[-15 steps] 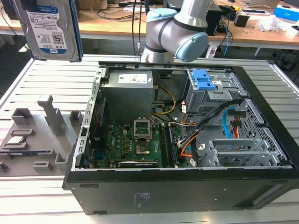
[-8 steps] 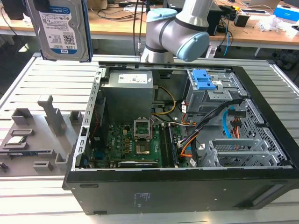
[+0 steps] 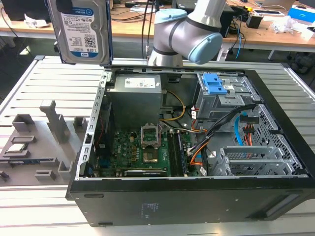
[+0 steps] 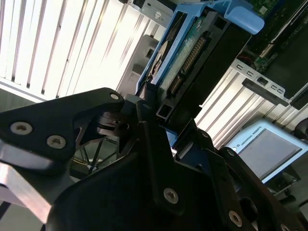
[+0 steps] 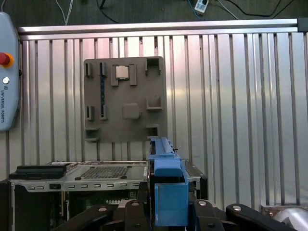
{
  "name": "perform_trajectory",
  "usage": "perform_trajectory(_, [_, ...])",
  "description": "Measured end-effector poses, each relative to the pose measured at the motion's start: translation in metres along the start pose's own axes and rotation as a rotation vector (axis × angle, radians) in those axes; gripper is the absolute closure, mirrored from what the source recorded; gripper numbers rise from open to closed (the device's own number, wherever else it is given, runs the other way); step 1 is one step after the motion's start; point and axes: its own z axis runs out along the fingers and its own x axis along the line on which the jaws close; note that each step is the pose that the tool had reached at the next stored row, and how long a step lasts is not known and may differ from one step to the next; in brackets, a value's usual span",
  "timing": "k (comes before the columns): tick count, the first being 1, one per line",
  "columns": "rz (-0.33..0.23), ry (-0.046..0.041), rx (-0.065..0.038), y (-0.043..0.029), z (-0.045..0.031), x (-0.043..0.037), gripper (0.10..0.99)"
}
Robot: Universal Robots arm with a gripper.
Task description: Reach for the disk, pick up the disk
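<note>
Above the far corner of the open computer case, toward the exterior view's left, the disk hangs upright and clear of everything. In the second wrist view the pincer is clamped on its blue-framed edge, so reach and pick-up both look done to me. Inside the case sit the power supply, the motherboard and the grey drive cage with its blue bracket — and beside the case, on the slatted counter, a grey holder tray carries a small chip in one pocket.
</note>
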Motion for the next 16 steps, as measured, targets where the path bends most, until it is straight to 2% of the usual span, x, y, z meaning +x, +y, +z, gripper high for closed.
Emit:
perform_trajectory(4, [0.000,0.0000,0.000,-0.0179,-0.0008,-0.0005,0.718])
perform_trajectory(8, [0.000,-0.0001,0.000,-0.0291,-0.0013,-0.0009,0.718])
perform_trajectory(9, [0.000,0.0000,0.000,-0.0342,-0.0015,-0.0010,0.718])
perform_trajectory(16, [0.000,-0.0001,0.000,-0.0565,-0.0025,-0.0017,0.718])
